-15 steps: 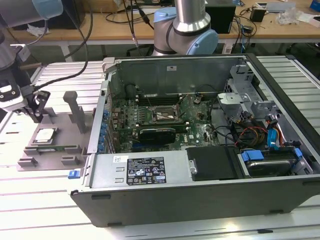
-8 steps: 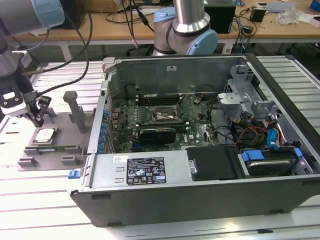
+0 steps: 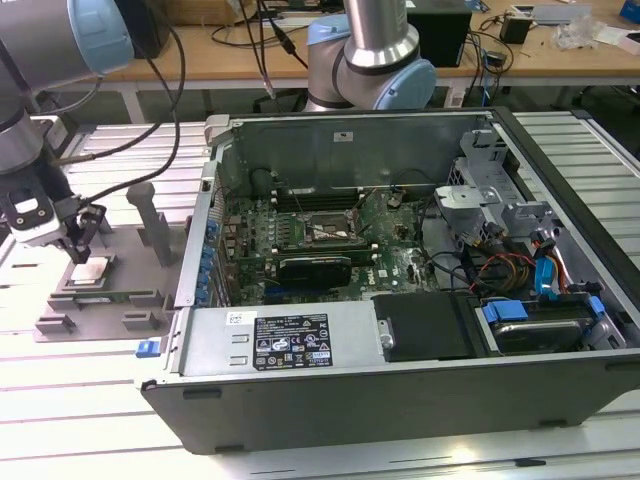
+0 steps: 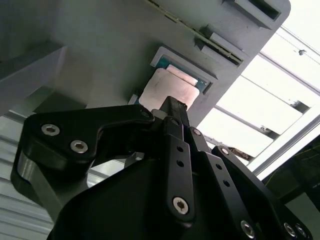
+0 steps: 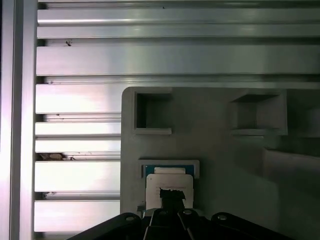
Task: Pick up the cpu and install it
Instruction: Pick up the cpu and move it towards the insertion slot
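Exterior view: square, perhaps metallic cpu (image 3: 88,272)

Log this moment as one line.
stage: pick | tool: over cpu, contact unclear | cpu: flat in grey fixture, exterior view's left | computer case: open, cpu not installed
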Robot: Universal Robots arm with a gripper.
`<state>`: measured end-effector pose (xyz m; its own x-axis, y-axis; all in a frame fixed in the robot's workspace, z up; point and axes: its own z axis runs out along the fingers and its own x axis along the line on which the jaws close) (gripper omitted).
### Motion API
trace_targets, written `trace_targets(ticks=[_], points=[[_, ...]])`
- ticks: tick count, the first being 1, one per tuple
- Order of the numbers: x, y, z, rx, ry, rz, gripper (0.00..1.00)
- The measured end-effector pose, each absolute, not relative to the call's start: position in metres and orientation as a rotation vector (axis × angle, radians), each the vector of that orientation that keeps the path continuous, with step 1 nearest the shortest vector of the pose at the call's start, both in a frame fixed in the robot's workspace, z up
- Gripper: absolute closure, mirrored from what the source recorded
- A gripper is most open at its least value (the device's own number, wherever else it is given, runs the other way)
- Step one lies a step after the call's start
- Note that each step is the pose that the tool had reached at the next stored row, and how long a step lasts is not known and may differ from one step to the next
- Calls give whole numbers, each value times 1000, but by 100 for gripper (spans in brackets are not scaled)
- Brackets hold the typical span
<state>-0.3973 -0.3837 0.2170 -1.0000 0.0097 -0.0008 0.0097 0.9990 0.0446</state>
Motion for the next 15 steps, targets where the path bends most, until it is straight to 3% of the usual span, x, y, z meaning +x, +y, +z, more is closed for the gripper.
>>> trace_targets(ticks=[15], points=[[-393, -388, 212, 13, 3145, 70, 89]])
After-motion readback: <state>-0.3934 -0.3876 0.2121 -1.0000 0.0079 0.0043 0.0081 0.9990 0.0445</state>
